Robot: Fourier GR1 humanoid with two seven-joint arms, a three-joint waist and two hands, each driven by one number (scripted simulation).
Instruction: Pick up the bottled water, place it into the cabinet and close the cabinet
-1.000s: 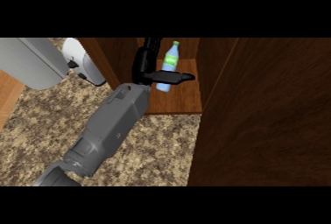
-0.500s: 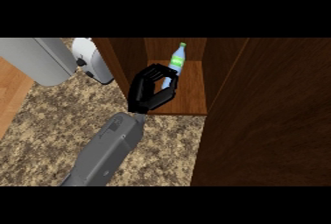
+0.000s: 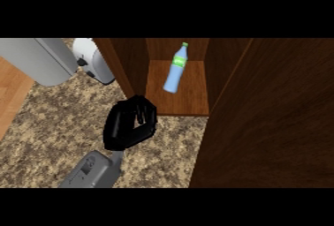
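The bottled water (image 3: 175, 70) stands inside the open cabinet (image 3: 186, 103), base on the wooden floor of the compartment and towards its back. Its green cap is uppermost, with a green label below the neck and a pale blue body. In the head view its long axis runs up and down, leaning a little so the cap sits to the right of the base. Nothing touches it

The left hand (image 3: 127, 126) is out in front of the cabinet, above the speckled bench (image 3: 46, 132) and just beside the left front corner of the compartment. Its fingers (image 3: 140, 106) are curled in towards the palm in a closed fist, with nothing held inside them. The hand is well apart from the bottle. Its grey forearm (image 3: 88, 170) comes up from the lower edge, left of centre

The cabinet door (image 3: 274, 123) is swung open and fills the right side of the view as a dark wooden panel. A grey and white object (image 3: 39, 59) sits at the upper left, by the cabinet's left wall
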